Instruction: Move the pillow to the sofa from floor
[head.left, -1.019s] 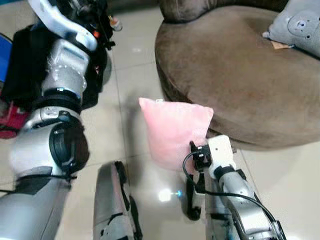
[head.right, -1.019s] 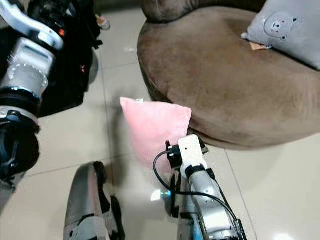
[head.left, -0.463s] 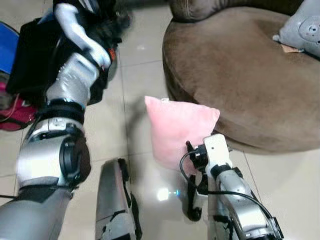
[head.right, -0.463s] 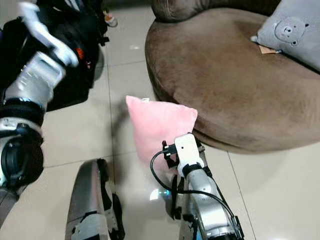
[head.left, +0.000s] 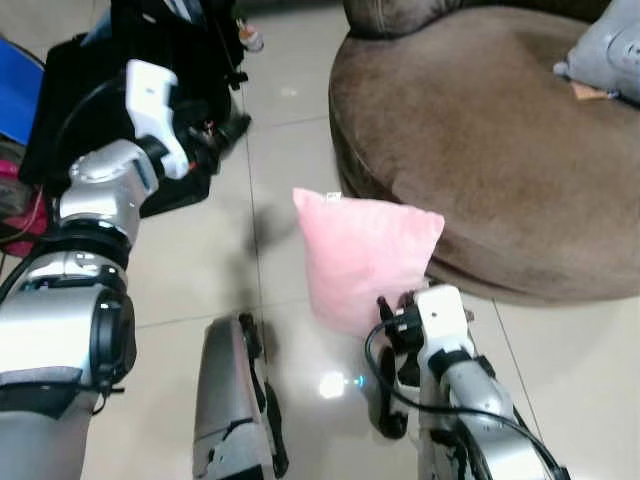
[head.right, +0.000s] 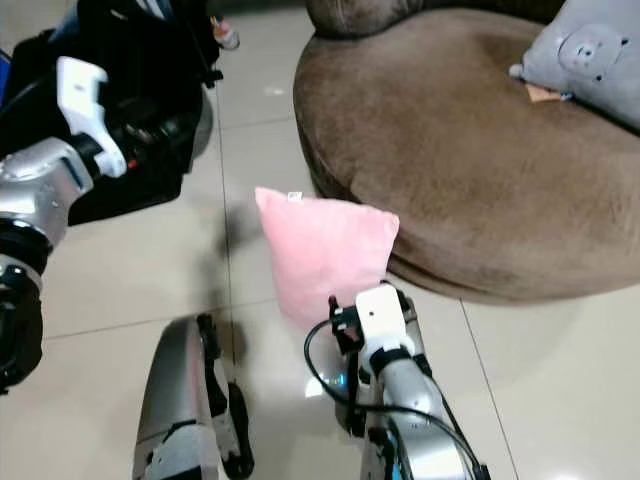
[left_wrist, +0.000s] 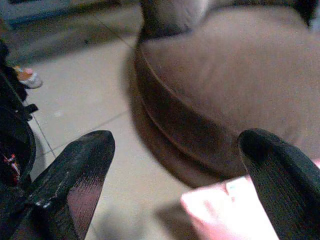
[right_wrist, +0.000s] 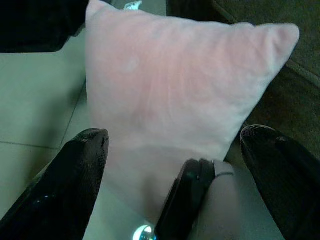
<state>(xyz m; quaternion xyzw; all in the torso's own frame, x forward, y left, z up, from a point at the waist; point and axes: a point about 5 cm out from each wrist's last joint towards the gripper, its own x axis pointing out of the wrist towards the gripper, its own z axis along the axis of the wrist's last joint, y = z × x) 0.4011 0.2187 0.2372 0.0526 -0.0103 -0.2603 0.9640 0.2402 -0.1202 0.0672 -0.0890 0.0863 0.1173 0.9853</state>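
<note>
we look down from the robot's head at a pale tiled floor (head.left: 200, 260). at far left a blue object (head.left: 15, 100) and a red one (head.left: 15, 205) sit at the edge, beside a black bag (head.left: 90, 110). our left arm (head.left: 100, 200) reaches up and forward in front of that bag, and the left gripper (left_wrist: 175, 165) at its end has its two black fingers (left_wrist: 75, 175) spread wide with nothing between them; along them we see floor, the sofa's brown edge and a pink pillow corner. lower down, between the two arms, a silver leg (head.left: 230, 400) of the robot shows. in the middle the pink pillow (head.left: 365, 250) stands upright on the floor, its right corner against the base of the round brown sofa (head.left: 480, 150). just below the pillow our right arm (head.left: 450, 370) points at it, and the right gripper (right_wrist: 175, 155) is wide open, its fingers (right_wrist: 70, 175) to either side of the pillow's lower part without closing on it. at far right a grey cushion (head.right: 590, 50) with a bear face rests on the sofa seat.
</note>
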